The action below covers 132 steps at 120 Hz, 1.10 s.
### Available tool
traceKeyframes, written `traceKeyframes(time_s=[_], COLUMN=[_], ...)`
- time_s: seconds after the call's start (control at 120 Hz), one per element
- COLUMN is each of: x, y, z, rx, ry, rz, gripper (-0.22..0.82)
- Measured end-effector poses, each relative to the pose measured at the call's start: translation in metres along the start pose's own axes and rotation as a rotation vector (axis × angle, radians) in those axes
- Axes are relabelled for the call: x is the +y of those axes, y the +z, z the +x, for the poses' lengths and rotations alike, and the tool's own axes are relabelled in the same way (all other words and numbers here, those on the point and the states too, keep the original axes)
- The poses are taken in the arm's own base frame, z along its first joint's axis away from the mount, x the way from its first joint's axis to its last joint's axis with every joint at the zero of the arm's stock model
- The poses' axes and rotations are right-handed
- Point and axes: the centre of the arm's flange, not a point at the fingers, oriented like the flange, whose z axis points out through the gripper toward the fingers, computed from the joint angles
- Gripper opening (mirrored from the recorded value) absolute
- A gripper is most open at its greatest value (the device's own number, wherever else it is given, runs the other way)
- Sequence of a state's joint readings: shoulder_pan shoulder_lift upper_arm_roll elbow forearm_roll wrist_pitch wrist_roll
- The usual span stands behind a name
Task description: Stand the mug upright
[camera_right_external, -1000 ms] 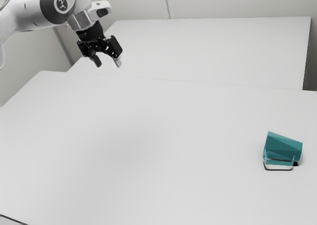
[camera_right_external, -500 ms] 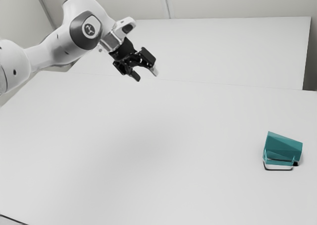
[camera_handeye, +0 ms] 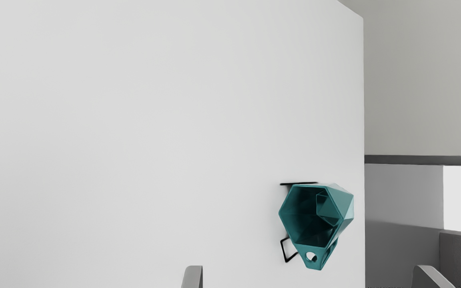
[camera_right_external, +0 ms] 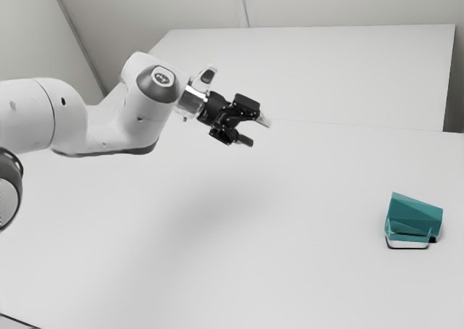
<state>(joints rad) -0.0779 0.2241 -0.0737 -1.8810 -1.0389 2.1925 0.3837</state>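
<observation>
Hanging over the table [camera_right_external: 290, 264], the gripper [camera_right_external: 259, 132] had its fingers spread wide, empty. The teal mug [camera_right_external: 413, 217] lay on its side on the tabletop toward the exterior view's right, well apart from the gripper, mouth facing it.

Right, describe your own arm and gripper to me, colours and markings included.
My arm is white with smooth, rounded segments and small dark spots. A dark grey cap on one joint carries a pale oval badge. A silvery collar leads to a black, angular gripper, whose two slim fingers look grey in the wrist view.
</observation>
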Motion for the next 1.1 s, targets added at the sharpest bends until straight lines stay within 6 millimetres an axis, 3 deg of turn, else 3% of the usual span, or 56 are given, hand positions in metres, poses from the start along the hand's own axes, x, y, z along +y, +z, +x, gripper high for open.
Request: traceKeyframes(time_s=[0.267,0.55,0.767,0.975,1.1], x=[0.007,-0.004,0.004,-0.002,0.005], y=[0.052,0.090,0.118,0.143,0.159], z=[-0.014,-0.048,-0.064,-0.068,-0.067], rx=[-0.020,-0.051,-0.072,-0.083,-0.087], ry=[0.040,0.052,0.097,0.105,0.128], rz=[-0.097,-0.117,-0.124,-0.126,-0.134], gripper=[0.55,0.55,0.55,0.55,0.55])
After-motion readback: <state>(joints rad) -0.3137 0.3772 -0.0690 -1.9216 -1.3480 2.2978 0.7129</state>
